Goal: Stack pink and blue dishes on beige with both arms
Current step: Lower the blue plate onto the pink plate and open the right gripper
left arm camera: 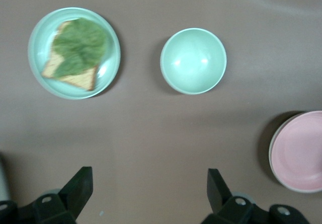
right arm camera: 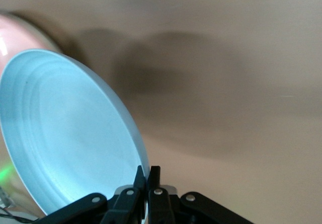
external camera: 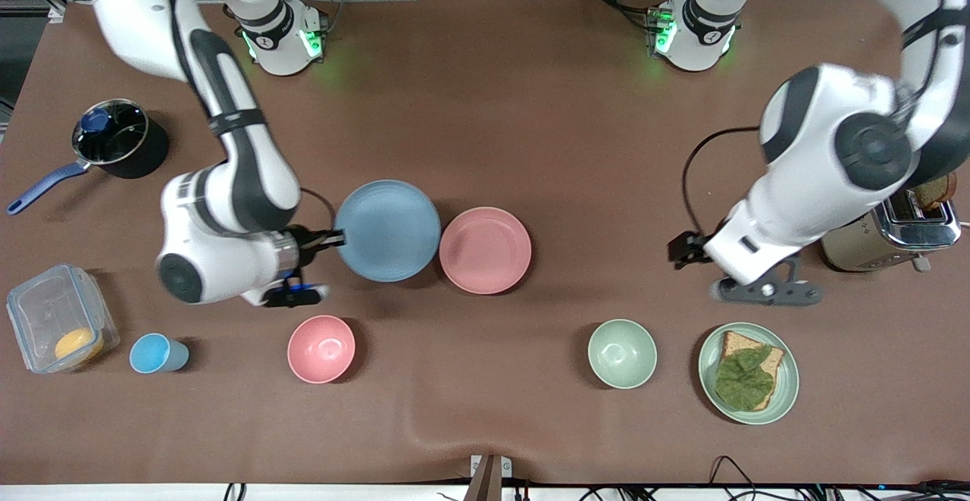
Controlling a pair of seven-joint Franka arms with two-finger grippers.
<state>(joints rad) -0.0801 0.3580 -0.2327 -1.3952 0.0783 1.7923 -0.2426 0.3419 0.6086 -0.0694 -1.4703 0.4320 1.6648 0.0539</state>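
My right gripper [external camera: 339, 239] is shut on the rim of the light blue plate [external camera: 388, 230], which it holds tilted a little above the table; the right wrist view shows its fingers [right arm camera: 147, 176] pinching the rim of the blue plate [right arm camera: 65, 133]. The pink plate [external camera: 485, 250] lies flat right beside it, toward the left arm's end. In the left wrist view a pale edge shows under the pink plate [left arm camera: 299, 151]; I cannot tell whether that is the beige plate, which shows nowhere else. My left gripper [external camera: 677, 251] hangs open over bare table [left arm camera: 149, 183].
Nearer the front camera stand a blue cup [external camera: 155, 353], a deep pink bowl [external camera: 321, 348], a green bowl [external camera: 622, 353] and a green plate with toast and lettuce [external camera: 748, 372]. A lidded pot [external camera: 114, 141], a clear box [external camera: 57, 327] and a toaster [external camera: 902, 228] sit at the ends.
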